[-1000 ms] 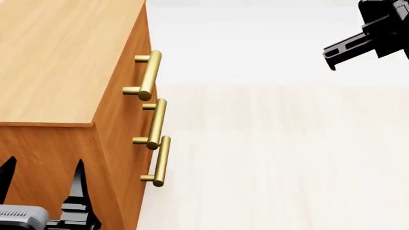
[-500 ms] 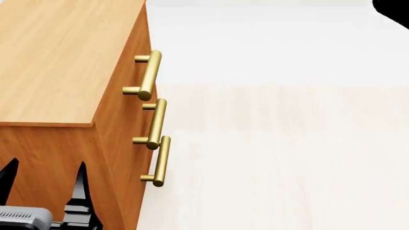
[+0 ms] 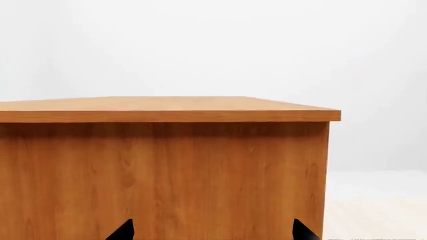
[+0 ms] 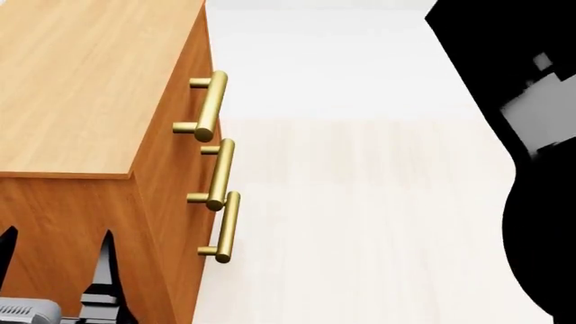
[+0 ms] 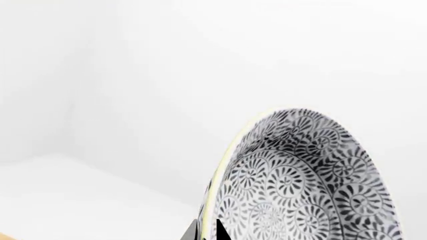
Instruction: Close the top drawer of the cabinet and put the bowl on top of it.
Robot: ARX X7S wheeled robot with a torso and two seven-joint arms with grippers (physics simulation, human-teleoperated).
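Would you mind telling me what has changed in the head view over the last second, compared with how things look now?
The right arm was in the top right corner and now fills the right edge as a large dark shape close to the camera. The left gripper dipped slightly beside the cabinet. The cabinet and its three handles stayed as they were.

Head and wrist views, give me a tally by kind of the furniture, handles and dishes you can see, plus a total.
Cabinet: 1
Brass bar handles: 3
Patterned bowl: 1
Total: 5
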